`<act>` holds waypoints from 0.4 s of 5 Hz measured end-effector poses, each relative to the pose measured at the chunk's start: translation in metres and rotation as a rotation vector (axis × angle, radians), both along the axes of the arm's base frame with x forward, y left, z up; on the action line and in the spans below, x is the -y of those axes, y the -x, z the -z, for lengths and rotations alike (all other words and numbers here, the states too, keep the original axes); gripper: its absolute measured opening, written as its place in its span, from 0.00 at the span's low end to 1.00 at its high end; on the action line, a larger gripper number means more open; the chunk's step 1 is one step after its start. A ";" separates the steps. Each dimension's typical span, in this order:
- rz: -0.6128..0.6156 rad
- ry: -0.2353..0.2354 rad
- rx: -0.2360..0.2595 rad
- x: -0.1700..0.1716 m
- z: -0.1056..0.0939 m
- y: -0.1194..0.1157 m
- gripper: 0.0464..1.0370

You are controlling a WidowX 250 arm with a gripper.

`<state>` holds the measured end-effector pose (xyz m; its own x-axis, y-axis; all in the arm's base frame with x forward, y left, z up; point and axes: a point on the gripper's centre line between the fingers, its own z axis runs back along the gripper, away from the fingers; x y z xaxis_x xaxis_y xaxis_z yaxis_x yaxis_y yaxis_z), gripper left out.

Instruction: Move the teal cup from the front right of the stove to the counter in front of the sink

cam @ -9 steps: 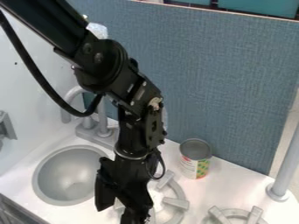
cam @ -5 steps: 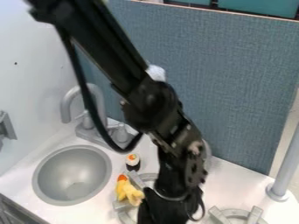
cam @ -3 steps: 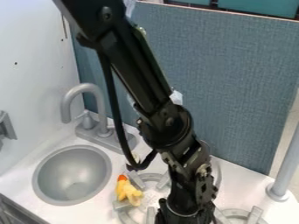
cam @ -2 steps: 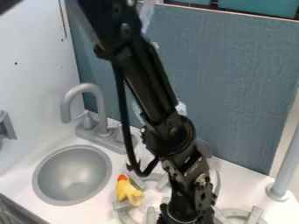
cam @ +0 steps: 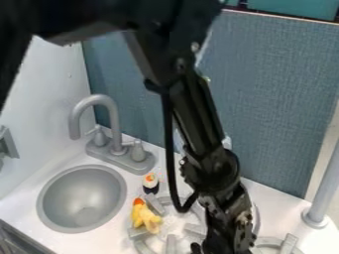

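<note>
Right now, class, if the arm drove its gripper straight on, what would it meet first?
Probably the white counter or a gray burner; the arm points steeply down there, though depth is unclear.

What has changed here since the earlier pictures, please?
The arm has moved rightward across the view from its first position, revealing the yellow toy and the sushi, and it now hides where the can stood. I can't see anything being grasped or released. The sink and faucet stayed put.

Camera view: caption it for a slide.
Black robot arm over a toy stove, with yellow toy, sushi piece and grey sink nearby.
</note>
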<state>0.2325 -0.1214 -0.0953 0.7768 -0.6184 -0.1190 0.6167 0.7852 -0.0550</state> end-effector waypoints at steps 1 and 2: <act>0.009 0.005 0.010 0.002 0.000 -0.004 0.64; 0.024 -0.009 -0.007 0.000 -0.001 -0.001 0.33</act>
